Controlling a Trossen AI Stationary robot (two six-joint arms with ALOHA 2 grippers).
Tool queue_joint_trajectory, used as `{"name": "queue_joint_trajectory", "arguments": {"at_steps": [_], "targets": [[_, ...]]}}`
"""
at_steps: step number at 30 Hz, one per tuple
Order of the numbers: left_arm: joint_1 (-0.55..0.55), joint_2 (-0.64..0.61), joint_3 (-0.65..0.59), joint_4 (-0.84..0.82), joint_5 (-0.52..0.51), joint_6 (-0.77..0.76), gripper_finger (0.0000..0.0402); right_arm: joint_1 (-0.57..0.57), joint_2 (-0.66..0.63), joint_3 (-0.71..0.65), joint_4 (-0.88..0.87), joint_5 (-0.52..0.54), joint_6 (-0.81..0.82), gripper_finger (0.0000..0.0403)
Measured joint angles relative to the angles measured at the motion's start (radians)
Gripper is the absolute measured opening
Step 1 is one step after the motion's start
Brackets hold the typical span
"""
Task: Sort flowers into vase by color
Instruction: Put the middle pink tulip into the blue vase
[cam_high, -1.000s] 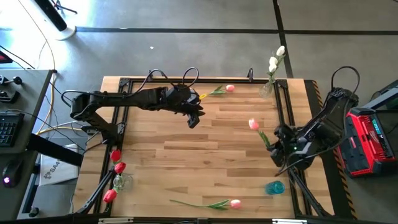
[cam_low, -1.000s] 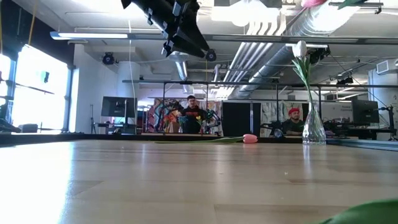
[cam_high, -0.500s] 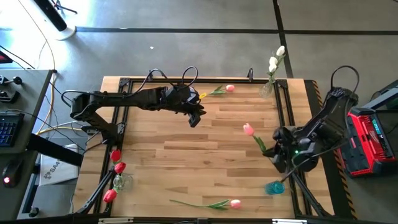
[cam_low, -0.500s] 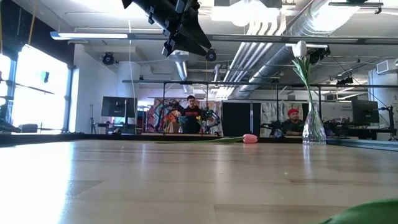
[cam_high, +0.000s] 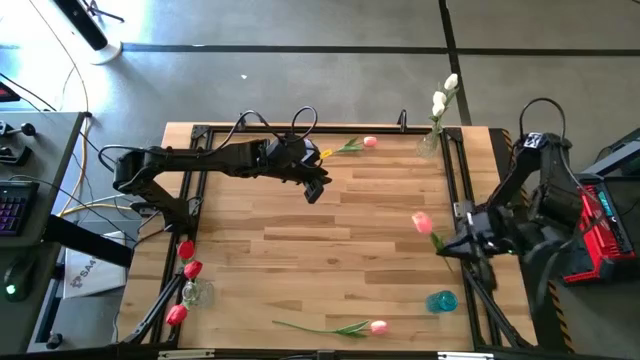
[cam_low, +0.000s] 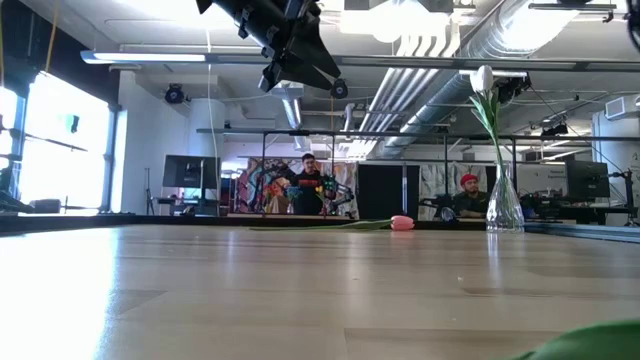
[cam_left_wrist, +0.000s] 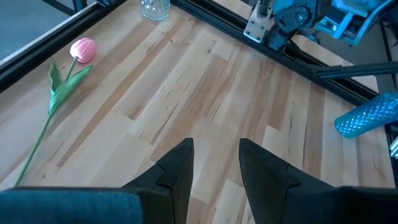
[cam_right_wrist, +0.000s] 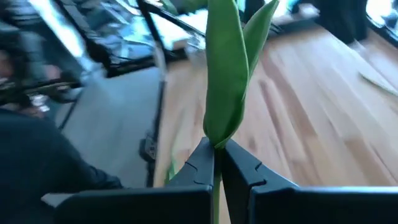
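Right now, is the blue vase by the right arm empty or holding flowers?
Empty: the blue textured vase shows no stems in the high view; the right gripper holds a pink tulip above the table.

Light striped-grain wooden bench (cam_high: 300, 260) with black metal frame rails (cam_high: 455, 180); pink-headed artificial tulips with green stems lie at the far edge (cam_high: 360, 144) and near edge (cam_high: 345, 327), another pink one (cam_high: 423, 223) at the right side. Three red tulip heads (cam_high: 186, 270) sit in a clear glass vase at left, cream-white tulips (cam_high: 442, 97) in a clear vase at far right, a turquoise textured vase (cam_high: 442, 300) at near right. Both arms dark; black fingers (cam_right_wrist: 239, 165) around a green leaf.
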Motion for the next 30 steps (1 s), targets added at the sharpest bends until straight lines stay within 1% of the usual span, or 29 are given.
{"name": "queue_joint_trajectory", "arguments": {"at_steps": [2,6,9,11,13,17,20,22,26,30], "targets": [[0.000,0.000,0.000,0.000,-0.001,-0.018,0.0117,0.081,-0.001,-0.012,0.044,0.062,-0.047,0.0000],[0.000,0.000,0.000,0.000,-0.001,-0.060,0.0117,0.274,0.002,-0.073,0.096,0.277,-0.072,0.0000],[0.000,0.000,0.000,0.000,-0.001,-0.061,0.0117,0.385,0.016,-0.128,0.099,0.416,-0.031,0.0000],[0.003,0.000,0.000,0.000,-0.001,-0.063,0.0117,0.447,0.023,-0.167,0.099,0.487,0.018,0.0000],[0.008,0.000,0.000,0.000,-0.001,-0.073,0.0117,0.482,0.028,-0.206,0.107,0.545,0.073,0.0000],[0.020,0.000,0.000,0.000,-0.001,-0.112,0.0117,0.523,0.036,-0.274,0.140,0.564,0.184,0.0000],[0.025,0.000,0.000,0.000,-0.001,-0.121,0.0117,0.533,0.038,-0.317,0.188,0.584,0.207,0.0000],[0.027,0.000,0.000,0.001,-0.001,-0.122,0.0117,0.532,0.037,-0.338,0.222,0.600,0.198,0.0000],[0.028,0.000,0.000,0.001,-0.001,-0.122,0.0117,0.532,0.038,-0.349,0.225,0.610,0.185,0.0000],[0.028,0.000,0.000,0.005,-0.001,-0.122,0.0117,0.532,0.036,-0.312,0.224,0.618,0.093,0.0000]]}}
